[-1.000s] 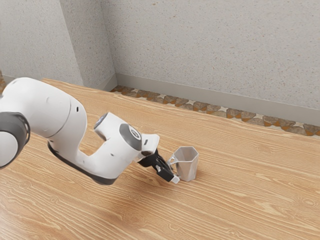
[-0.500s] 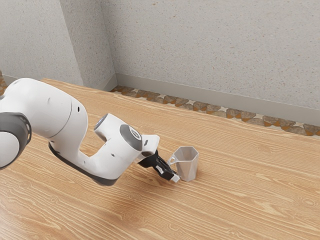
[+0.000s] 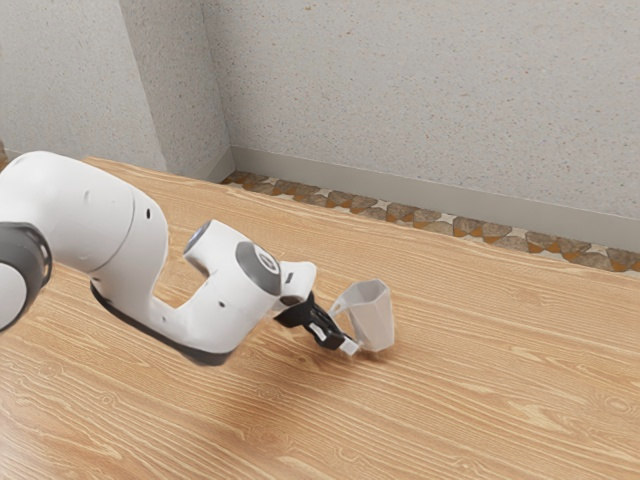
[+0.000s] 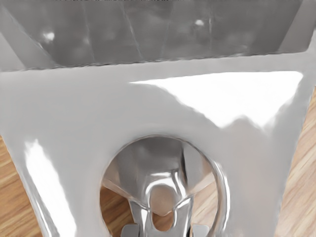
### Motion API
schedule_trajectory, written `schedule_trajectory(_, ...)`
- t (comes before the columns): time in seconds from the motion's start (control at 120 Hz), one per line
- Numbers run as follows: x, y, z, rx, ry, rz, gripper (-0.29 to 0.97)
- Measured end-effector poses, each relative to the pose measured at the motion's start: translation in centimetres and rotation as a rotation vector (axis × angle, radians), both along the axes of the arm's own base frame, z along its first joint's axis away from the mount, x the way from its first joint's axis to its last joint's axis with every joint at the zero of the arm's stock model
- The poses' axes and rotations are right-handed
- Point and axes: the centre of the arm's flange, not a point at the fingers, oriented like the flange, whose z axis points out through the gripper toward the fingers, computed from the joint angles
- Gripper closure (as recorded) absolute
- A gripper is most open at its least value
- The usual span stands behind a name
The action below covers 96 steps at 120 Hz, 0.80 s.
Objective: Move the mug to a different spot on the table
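Note:
A silver faceted mug (image 3: 371, 313) is tilted, its rim leaning toward the arm, near the middle of the wooden table (image 3: 500, 400). My black gripper (image 3: 342, 336) reaches it from the exterior view's left and is shut on the mug's handle at its lower side. In the wrist view the mug (image 4: 158, 108) looms right in front of my hand, with its shiny wall and the handle loop (image 4: 219, 182) close to the camera and wood grain showing on both sides.
The table runs wide around the mug, with open wood toward the exterior view's right and front. A grey wall with a baseboard (image 3: 430, 195) and a strip of pebbles (image 3: 420, 215) borders the far edge.
The mug stood upright before; now it leans toward the arm and has shifted slightly up and to the exterior view's left with my gripper on its handle.

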Motion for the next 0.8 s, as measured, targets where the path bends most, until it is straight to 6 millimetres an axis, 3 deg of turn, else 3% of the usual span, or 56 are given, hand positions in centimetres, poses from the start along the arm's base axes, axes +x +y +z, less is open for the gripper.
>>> schedule_trajectory(0.125, -1.4, 1.2, 0.6, 0.008, 0.002, 0.009, 0.74)
schedule_trajectory(0.383, -5.3, 7.7, 0.7, 0.036, 0.033, 0.09, 0.74)
schedule_trajectory(0.483, -5.9, 10.1, 0.8, 0.048, 0.03, 0.115, 0.75)
schedule_trajectory(0.8, -8.1, 14.7, 0.4, 0.109, 0.027, 0.123, 0.74)
